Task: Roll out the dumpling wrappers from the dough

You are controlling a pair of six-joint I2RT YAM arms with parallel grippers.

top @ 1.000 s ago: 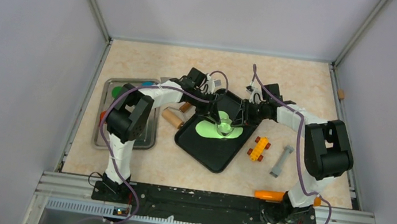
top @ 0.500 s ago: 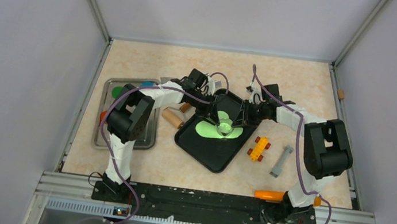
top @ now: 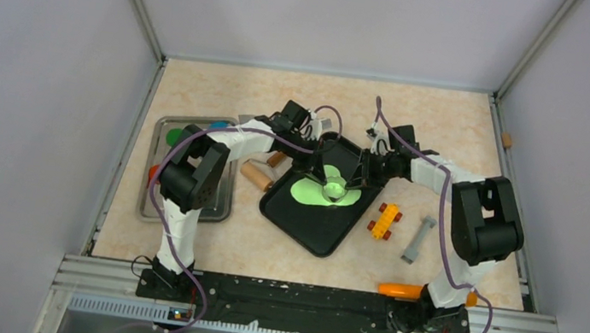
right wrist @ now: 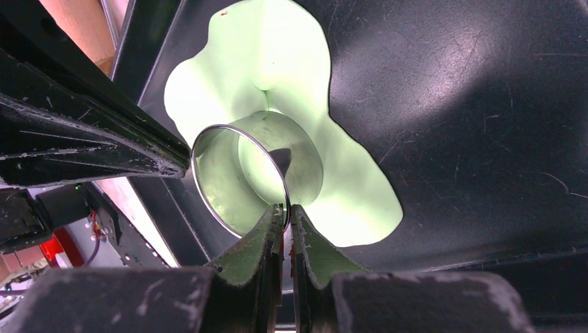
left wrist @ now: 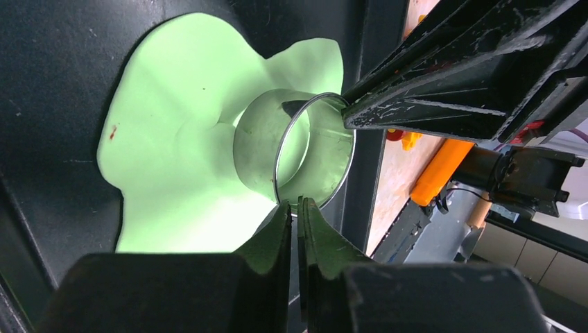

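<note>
Both pairs of jaws have closed: the left gripper (left wrist: 297,208) and the right gripper (right wrist: 286,211) each pinch the wall of the metal ring (left wrist: 260,149), which stands on the dough (left wrist: 173,125) in the black tray (left wrist: 48,69).

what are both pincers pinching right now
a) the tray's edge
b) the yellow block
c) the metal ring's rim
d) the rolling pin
C: in the wrist views the left pincer and the right pincer each close on the thin rim of the ring, which stands on the dough.
</note>
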